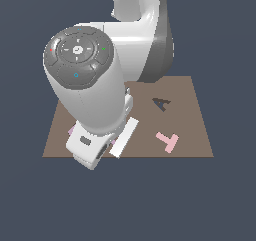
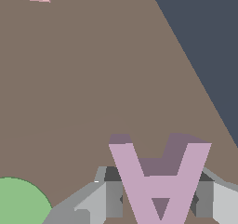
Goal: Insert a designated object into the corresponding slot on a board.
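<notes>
While the fingers (image 2: 109, 197) grasp it, the flat light-purple A (image 2: 159, 181) shows thick darker edges

arm (image 1: 95, 100) hiding board's (image 1: 190, 135) left half, green disc (image 2: 21, 202) cut by frame edge

Even, soft, moderately bright light in both renders, with no glare and no blown highlights. Gentle shading on the glossy white rounded robot arm (image 1: 95, 92), brighter on top, darker grey on the side toward the exterior view's right. Only faint shadow on the large flat brown rectangular board (image 1: 190, 135) beneath the arm. Sharp everywhere, no blur, no bending at the edges. Slightly darker side faces on the small flat light-purple A-shaped block (image 2: 158, 183) in the wrist view. Jagged, pixelated outlines.
</notes>
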`<state>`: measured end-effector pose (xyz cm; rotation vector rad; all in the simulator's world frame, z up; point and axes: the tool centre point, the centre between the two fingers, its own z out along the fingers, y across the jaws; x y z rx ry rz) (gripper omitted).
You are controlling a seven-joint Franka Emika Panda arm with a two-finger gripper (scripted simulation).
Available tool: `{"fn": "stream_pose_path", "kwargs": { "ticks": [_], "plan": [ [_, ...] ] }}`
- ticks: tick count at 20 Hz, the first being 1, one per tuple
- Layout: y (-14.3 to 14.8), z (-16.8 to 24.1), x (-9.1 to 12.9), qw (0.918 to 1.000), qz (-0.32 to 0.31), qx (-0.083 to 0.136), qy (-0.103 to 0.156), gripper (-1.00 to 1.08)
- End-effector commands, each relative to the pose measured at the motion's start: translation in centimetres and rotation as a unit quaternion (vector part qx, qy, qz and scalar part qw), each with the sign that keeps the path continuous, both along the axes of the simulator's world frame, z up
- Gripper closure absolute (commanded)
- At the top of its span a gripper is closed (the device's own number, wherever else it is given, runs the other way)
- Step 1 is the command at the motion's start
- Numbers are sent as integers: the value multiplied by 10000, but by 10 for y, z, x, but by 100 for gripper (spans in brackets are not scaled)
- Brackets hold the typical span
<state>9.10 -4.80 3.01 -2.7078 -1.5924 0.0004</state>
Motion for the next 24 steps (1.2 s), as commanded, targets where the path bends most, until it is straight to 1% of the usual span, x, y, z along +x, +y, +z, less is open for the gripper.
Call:
{"fn": "stream_pose_path", "kwargs": {
  "ticks": [1, 15, 20, 24],
  "plan": [
    [0, 0, 0, 10000, 0, 0, -1, 108],
    [1, 3, -1, 10000, -6, 0, 2, 108],
    [8, 3, -7, 10000, -26, 0, 2, 108],
    [19, 4, -17, 10000, -59, 0, 2, 108]
  ]
}}
